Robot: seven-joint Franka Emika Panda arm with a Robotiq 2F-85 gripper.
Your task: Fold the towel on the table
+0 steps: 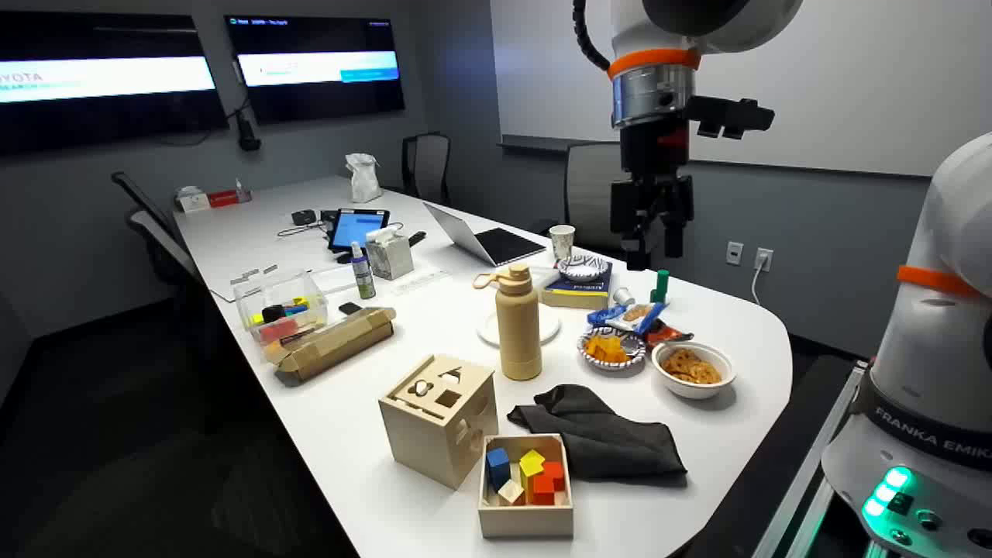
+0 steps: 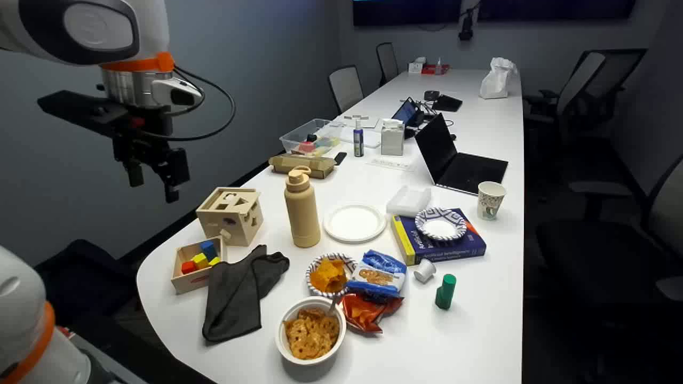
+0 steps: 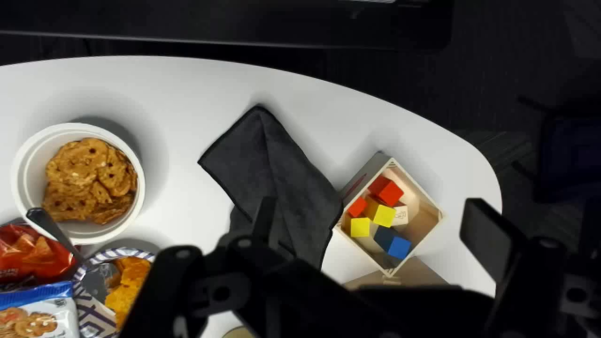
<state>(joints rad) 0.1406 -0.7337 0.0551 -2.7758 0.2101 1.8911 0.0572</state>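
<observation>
While the towel (image 1: pixel 608 438) rests on the table (image 1: pixel 418 511), the tool (image 1: pixel 656 252) hangs well above it — spread wide, empty.

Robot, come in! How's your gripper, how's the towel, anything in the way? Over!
Gripper open and empty, above table. Dark towel rumpled, not neatly folded yet. Small block box close beside it, might crowd a grasp.

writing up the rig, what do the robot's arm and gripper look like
The arm is white and rounded, with orange bands, a silver wrist section and a black ribbed cable. A dark base band is lettered FRANKA EMIK in white, cut off by the frame, above green lights. The gripper is black, with two blocky fingers.
</observation>
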